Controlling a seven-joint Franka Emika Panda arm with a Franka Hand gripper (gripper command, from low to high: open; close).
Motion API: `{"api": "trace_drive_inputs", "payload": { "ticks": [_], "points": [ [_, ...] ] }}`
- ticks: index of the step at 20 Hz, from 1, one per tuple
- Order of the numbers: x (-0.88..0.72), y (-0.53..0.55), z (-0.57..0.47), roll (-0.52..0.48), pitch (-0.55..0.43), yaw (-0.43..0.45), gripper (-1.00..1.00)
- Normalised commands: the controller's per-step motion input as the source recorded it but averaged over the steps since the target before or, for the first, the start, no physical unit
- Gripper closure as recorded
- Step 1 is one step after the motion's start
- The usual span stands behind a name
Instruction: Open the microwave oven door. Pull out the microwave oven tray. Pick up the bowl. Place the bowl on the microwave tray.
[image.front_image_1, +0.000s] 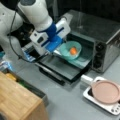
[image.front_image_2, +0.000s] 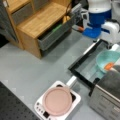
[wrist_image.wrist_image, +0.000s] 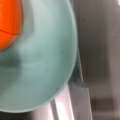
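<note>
The silver-grey microwave oven (image.front_image_1: 100, 30) (image.front_image_2: 107, 96) stands with its dark glass door (image.front_image_1: 62, 67) (image.front_image_2: 83, 65) folded down flat. The dark tray (image.front_image_1: 84, 60) sticks out of the cavity over the door. The teal bowl (image.front_image_1: 67, 48) (image.front_image_2: 106, 58) (wrist_image.wrist_image: 45, 65), with orange food (image.front_image_1: 73, 51) (image.front_image_2: 109, 66) (wrist_image.wrist_image: 8, 22) inside, rests slightly tilted on the tray. My gripper (image.front_image_1: 58, 51) (image.front_image_2: 114, 48), on a blue and white hand, is open at the bowl's rim. The wrist view shows only the bowl and the grey surface beneath; my fingers are hidden there.
A pink pan (image.front_image_1: 106, 91) (image.front_image_2: 57, 101) lies on a white cooktop (image.front_image_1: 87, 94) (image.front_image_2: 76, 98) in front of the oven. A wooden cabinet (image.front_image_1: 17, 100) (image.front_image_2: 42, 20) with an open drawer (image.front_image_2: 55, 35) stands across the grey floor. Three black knobs (image.front_image_1: 99, 55) line the oven's front.
</note>
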Motion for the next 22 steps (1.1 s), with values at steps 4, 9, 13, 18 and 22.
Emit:
{"api": "trace_drive_inputs", "payload": {
  "ticks": [4,9,13,18,22],
  "points": [
    [0.41,-0.26,0.12,-0.011,0.132,0.273,-1.00],
    [0.53,-0.29,0.03,-0.009,0.103,0.295,-1.00],
    [0.46,-0.28,0.01,-0.010,0.082,0.252,-1.00],
    [0.33,-0.26,0.03,-0.021,0.062,0.234,-1.00],
    [0.30,-0.30,0.02,-0.030,0.035,0.255,-1.00]
  ]
}}
